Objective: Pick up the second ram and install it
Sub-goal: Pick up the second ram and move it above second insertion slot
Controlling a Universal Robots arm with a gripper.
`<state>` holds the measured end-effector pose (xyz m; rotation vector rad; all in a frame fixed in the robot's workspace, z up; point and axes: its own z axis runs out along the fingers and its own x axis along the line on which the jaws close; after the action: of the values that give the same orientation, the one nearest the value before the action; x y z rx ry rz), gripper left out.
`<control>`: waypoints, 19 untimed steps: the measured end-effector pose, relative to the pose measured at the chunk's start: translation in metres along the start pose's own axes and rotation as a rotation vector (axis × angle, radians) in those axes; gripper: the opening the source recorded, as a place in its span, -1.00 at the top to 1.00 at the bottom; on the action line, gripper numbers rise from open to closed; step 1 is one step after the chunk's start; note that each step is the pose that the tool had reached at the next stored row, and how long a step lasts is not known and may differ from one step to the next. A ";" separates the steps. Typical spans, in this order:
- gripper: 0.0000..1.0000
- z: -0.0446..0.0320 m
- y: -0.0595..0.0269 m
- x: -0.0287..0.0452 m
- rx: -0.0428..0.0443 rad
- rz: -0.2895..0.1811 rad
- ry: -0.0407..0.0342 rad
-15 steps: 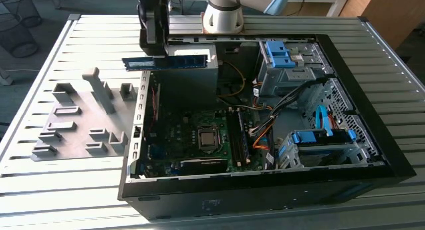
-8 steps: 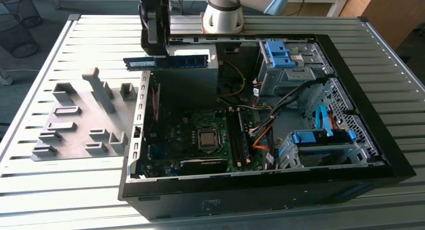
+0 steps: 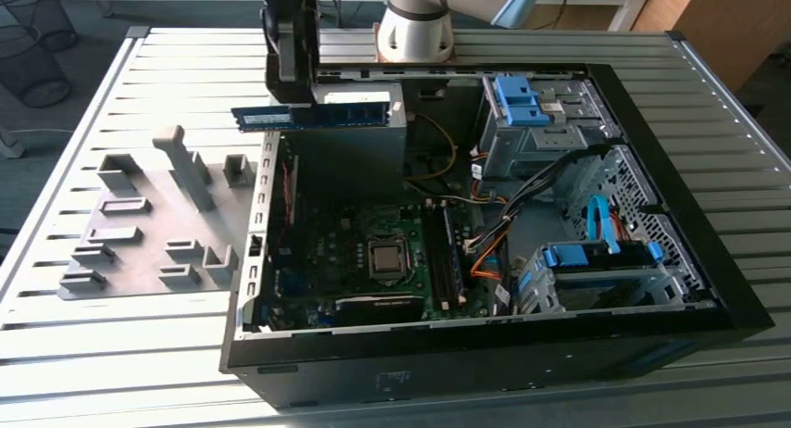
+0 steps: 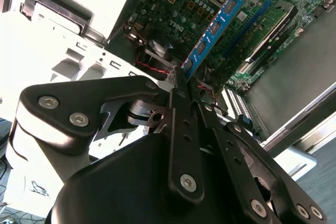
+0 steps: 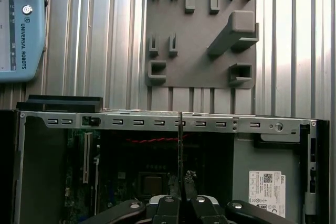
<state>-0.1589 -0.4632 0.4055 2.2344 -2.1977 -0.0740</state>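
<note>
1. Since the gripper (image 3: 295, 106) has its fingers pinched nearly together on the memory stick (image 3: 324, 117) and holds it in the air, I judge the pick done and the carry to the board in hand. Seating it would call for bringing the stick's long edge into line with a free slot (image 3: 445, 252) and pressing straight down.
2. Room: bare floor surrounds the table, with a wire basket (image 3: 31, 62) at the far end of the exterior view's left and wooden furniture (image 3: 729, 25) at its far right.
3. Table (image 3: 124, 354): slatted grey metal, level, carrying everything.
4. Computer case (image 3: 495, 363): it lies on its side with the cover off, on the exterior view's right part of the table, and the motherboard (image 3: 370, 252) faces up.
5. Holder tray (image 3: 136, 252): grey plastic, flat on the table just beside the case, on the exterior view's left.
6. Gripper: it hangs over the case's far wall, clamped on the middle of the stick.
7. Memory stick: it is held level on its edge, above the far corner of the case on the exterior view's left, well above the board and apart from the slots.
</note>
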 end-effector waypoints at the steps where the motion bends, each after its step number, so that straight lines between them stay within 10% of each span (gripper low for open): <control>1: 0.72 -0.0001 -0.0002 0.0000 0.0000 0.000 0.0001; 19: 0.72 -0.0002 -0.0044 0.0001 0.0000 0.000 0.0000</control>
<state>-0.1546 -0.4632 0.4055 2.2345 -2.1977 -0.0739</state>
